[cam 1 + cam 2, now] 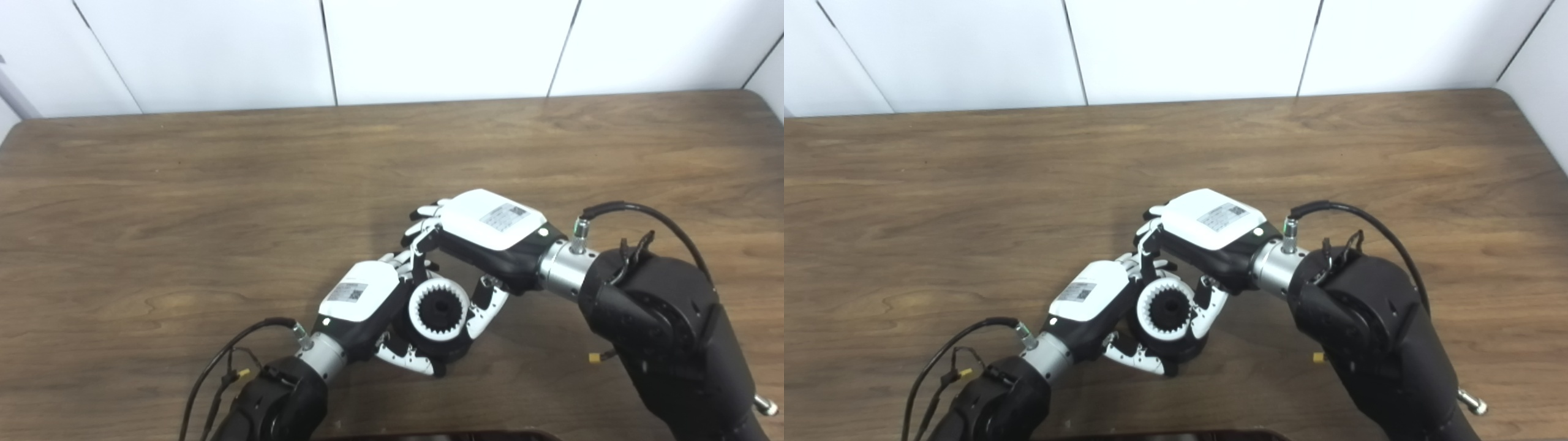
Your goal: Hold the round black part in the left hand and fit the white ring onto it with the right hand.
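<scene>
**White toothed ring seated on the black part between both robot hands**

The left robot hand is clamped on the round black part, its thumb curling around the part's near edge and its fingers partly hidden around the far side. The right robot hand reaches in from the right, and its fingers pinch the white ring: a thumb presses the ring's right rim while other fingertips come down at its upper left.

The ring has inward-pointing teeth and sits on top of the black part, around a dark toothed hub at its centre. How fully it is seated cannot be told.

Both robot hands meet low over the brown wood-grain counter, near its front edge. White wall panels stand behind the counter.
</scene>
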Robot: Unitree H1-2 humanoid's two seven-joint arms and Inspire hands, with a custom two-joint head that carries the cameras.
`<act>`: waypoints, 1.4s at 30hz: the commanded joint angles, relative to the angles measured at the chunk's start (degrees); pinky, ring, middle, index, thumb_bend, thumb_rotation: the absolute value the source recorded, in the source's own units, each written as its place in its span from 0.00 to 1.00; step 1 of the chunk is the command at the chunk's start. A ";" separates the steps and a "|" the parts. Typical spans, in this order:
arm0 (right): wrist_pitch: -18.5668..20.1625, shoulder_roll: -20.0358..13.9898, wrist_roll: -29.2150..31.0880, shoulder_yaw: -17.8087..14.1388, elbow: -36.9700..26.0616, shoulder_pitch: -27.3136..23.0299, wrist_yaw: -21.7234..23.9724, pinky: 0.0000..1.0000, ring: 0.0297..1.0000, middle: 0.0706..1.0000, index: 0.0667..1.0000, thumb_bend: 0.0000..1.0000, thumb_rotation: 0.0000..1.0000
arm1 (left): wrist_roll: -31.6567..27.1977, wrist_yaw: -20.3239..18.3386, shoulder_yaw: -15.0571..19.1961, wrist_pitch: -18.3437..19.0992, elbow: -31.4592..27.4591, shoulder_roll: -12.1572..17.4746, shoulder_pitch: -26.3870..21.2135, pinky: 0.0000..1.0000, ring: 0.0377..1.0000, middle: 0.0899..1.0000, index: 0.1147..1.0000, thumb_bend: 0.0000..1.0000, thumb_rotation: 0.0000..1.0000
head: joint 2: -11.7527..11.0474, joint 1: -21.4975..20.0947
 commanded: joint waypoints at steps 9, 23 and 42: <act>-1.12 -0.07 0.28 -0.74 -0.41 -1.15 -1.15 0.94 0.93 0.81 0.44 0.52 0.14 | 1.36 -3.06 -0.65 1.28 1.59 1.07 0.66 0.97 0.97 0.88 0.43 0.52 0.07 | 0.32 -0.18; -1.01 0.04 -0.22 -0.47 -0.23 -0.76 -0.77 0.95 0.93 0.81 0.44 0.52 0.14 | 1.32 -2.87 -0.48 1.19 1.37 1.07 0.70 0.98 0.97 0.88 0.43 0.52 0.07 | 0.55 -0.23; -0.86 -0.11 0.19 -0.59 0.20 0.37 -1.83 0.90 0.93 0.82 0.45 0.53 0.14 | 0.83 -2.71 -0.20 1.06 1.14 1.15 0.92 0.97 0.96 0.87 0.43 0.52 0.07 | 0.79 -0.15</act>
